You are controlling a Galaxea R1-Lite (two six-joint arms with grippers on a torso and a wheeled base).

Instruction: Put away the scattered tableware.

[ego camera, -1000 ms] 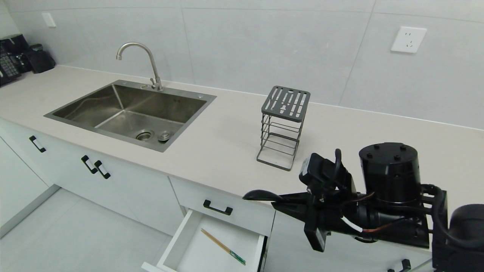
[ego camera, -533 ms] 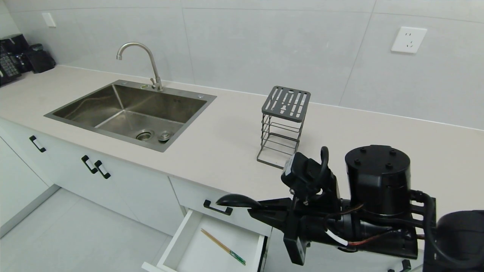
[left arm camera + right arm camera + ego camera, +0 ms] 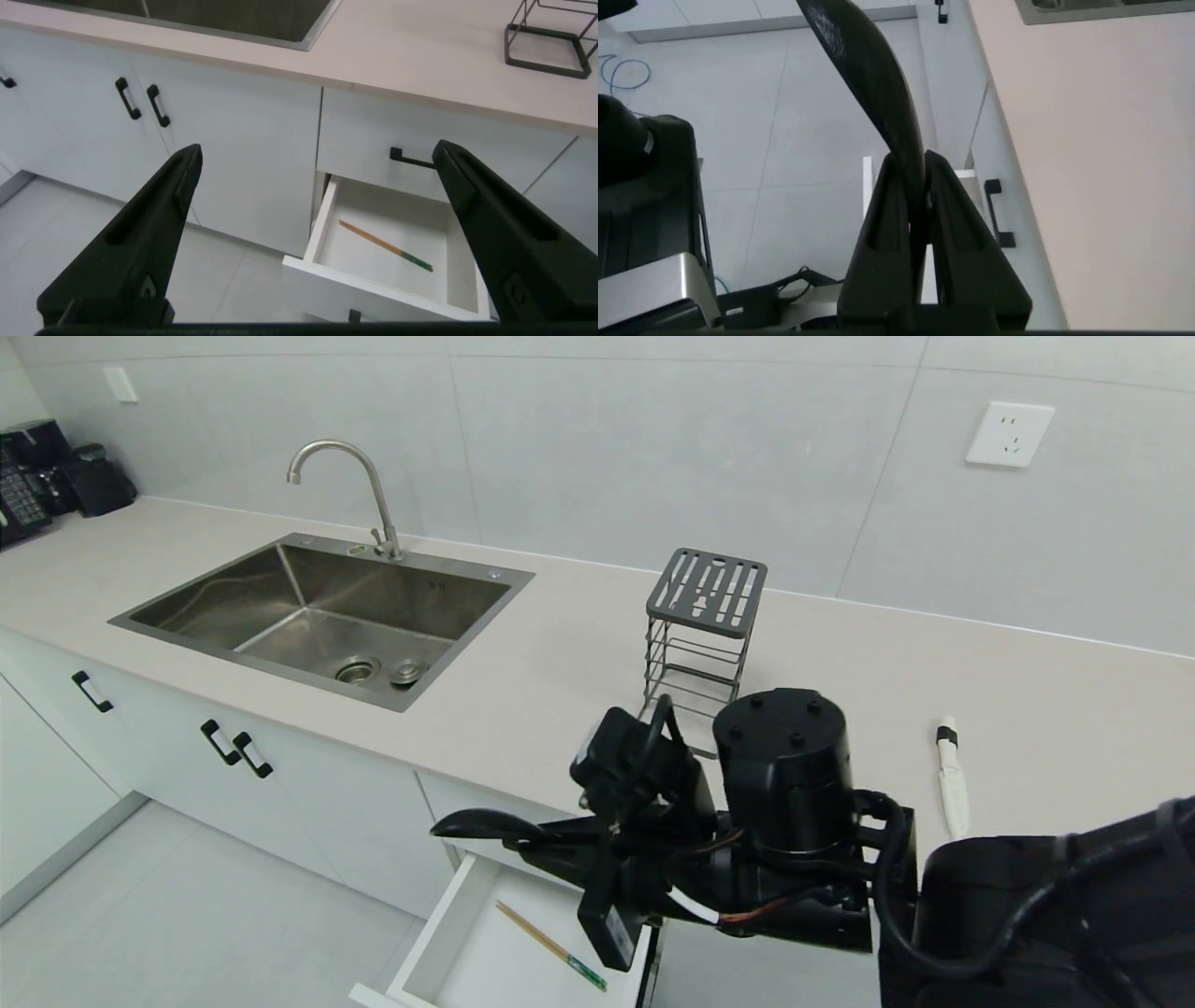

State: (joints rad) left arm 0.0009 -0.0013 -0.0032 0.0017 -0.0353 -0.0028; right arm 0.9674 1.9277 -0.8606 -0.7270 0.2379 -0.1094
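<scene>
Head view has the right claw pinching a black spoon, bowl jutting toward 9 o'clock above the open drawer with chopsticks, while the left claw hangs spread.

sink set in counter, left | rack on counter, right of sink | knife on counter, farther right | open drawer below counter edge, chopsticks inside | spoon in right gripper, above drawer
</scene>
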